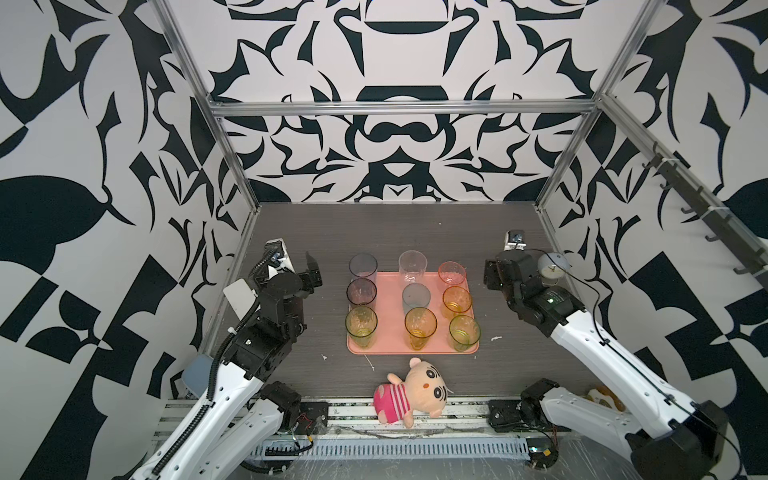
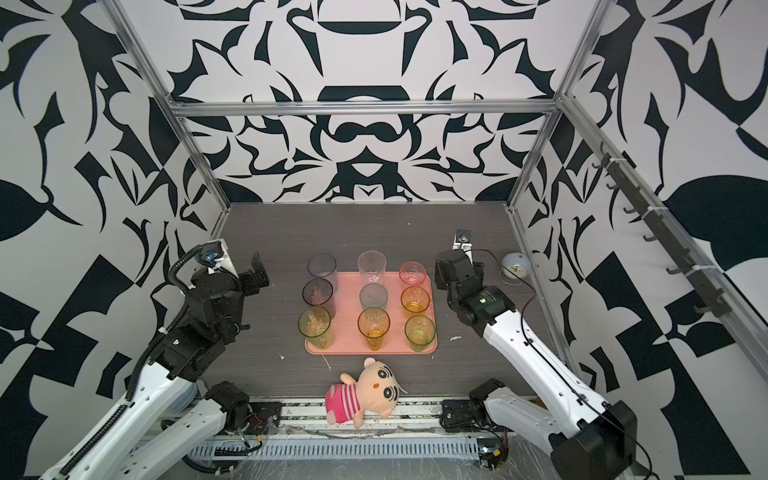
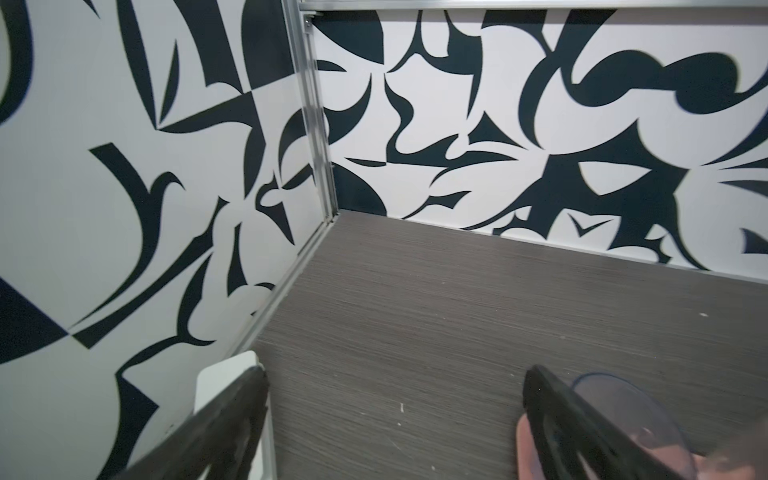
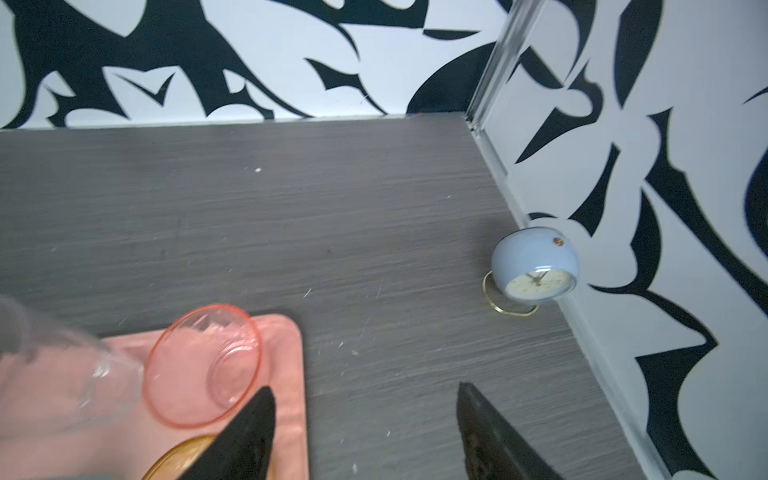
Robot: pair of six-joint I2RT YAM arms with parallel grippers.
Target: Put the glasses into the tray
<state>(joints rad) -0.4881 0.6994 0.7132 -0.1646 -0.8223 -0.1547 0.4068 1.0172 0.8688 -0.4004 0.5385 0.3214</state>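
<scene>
**9 see-through tinted tumbler glasses [image 1: 416, 297] all in flat salmon-pink rect. tray [image 1: 392, 332]; both pincers empty**

Tray sits mid on the dark grey wood-grain counter [image 1: 395, 232]. Glasses all upright, 3x3 grid.
- Back row, L to R in both top views: tall smoky-grey glass [image 1: 363, 266], tall clear glass [image 1: 412, 266], short pink glass [image 1: 451, 273].
- Mid row: dark smoky glass [image 1: 361, 291], blue-grey glass [image 2: 373, 297], amber glass [image 1: 456, 299].
- Front row: yellow-green glass [image 1: 361, 324], second amber glass [image 1: 420, 326], green glass [image 1: 464, 330].

Left pincer [image 3: 397, 386]: fingers wide apart, only bare counter between them. Hangs left of the tray, near the tall smoky-grey glass but apart from it in both top views.

Right pincer [image 4: 365, 388]: fingers apart, nothing held. Sits right of the tray by its back-right corner, just beside the short pink glass.

Misc:
- Round pale-blue desk clock w/ brass ring stand [image 4: 534, 266] on the counter against the right wall.
- Plush doll w/ cream head and pink striped shirt [image 1: 411, 390] lying at the counter's front edge, near the tray's front rim.
</scene>
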